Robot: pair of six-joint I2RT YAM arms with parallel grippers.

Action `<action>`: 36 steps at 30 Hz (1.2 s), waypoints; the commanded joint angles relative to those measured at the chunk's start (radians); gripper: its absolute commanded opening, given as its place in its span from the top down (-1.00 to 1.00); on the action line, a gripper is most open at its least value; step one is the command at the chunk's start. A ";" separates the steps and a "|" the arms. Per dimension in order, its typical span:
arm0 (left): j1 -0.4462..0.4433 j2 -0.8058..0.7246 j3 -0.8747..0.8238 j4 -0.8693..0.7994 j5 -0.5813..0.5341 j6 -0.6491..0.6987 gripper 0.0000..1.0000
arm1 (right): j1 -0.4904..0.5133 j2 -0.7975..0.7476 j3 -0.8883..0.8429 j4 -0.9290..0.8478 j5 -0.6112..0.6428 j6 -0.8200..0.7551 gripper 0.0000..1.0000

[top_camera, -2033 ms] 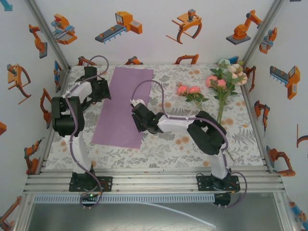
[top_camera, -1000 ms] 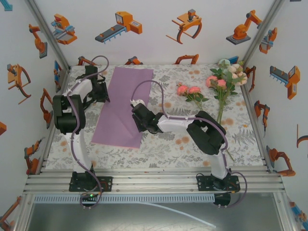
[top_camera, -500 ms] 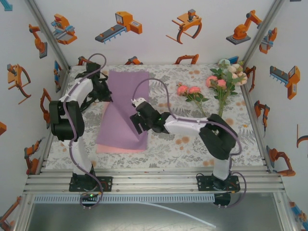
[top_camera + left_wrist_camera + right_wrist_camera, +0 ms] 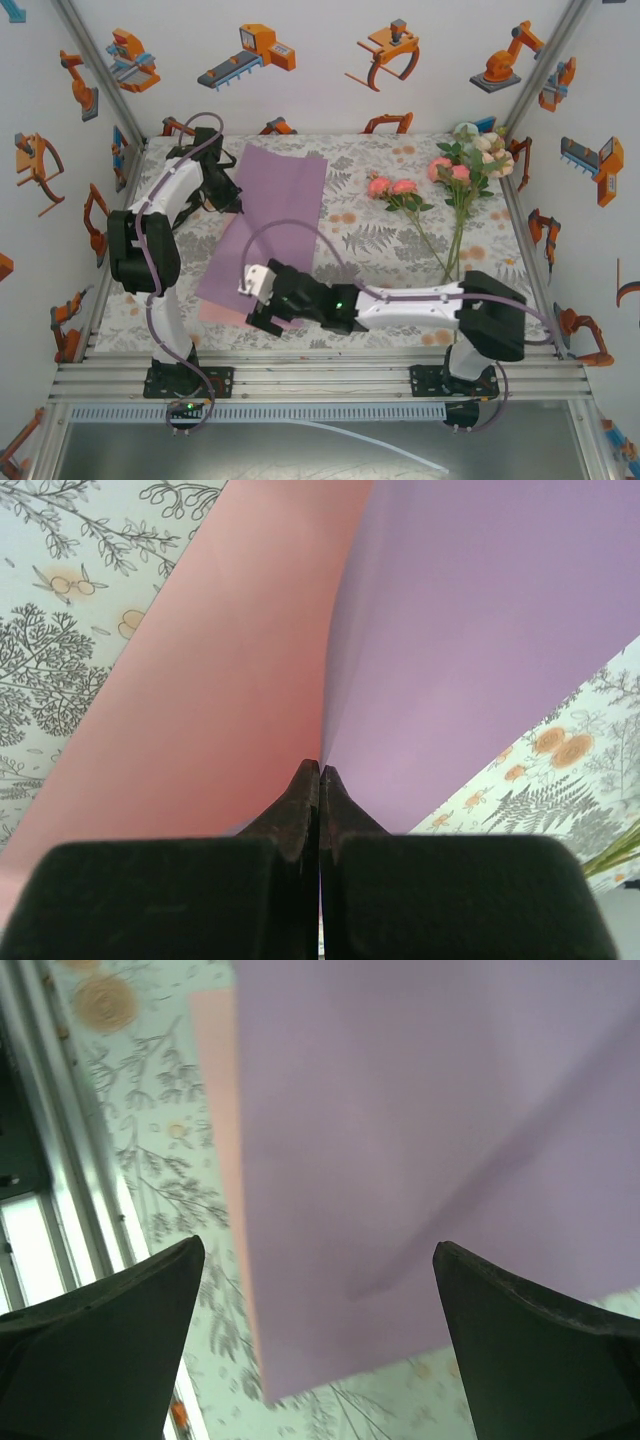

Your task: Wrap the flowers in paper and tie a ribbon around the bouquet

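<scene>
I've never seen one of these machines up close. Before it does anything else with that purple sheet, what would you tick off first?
1. Left gripper has hold of the paper: ok. Its fingers are shut on an edge, with the pink sheet underneath showing beside them.
2. Right gripper free to take a new hold: ok. Its jaws stand wide above the paper's near corner.
3. Paper lying flat: not ok. It is lifted on the left side, and a pink strip shows along the near edge.
4. Flowers on the paper: not ok. They lie apart from it at the far right of the table.
</scene>
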 commanded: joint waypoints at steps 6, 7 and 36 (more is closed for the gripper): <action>0.005 0.009 0.029 -0.052 -0.033 -0.090 1.00 | 0.033 0.225 0.123 0.229 0.101 -0.093 -0.78; 0.006 0.009 0.030 -0.053 -0.037 -0.097 1.00 | 0.034 0.249 0.125 0.260 0.104 -0.105 -0.79; 0.051 -0.133 0.059 -0.003 -0.023 -0.078 0.04 | -0.018 0.178 -0.036 0.438 0.321 0.021 1.00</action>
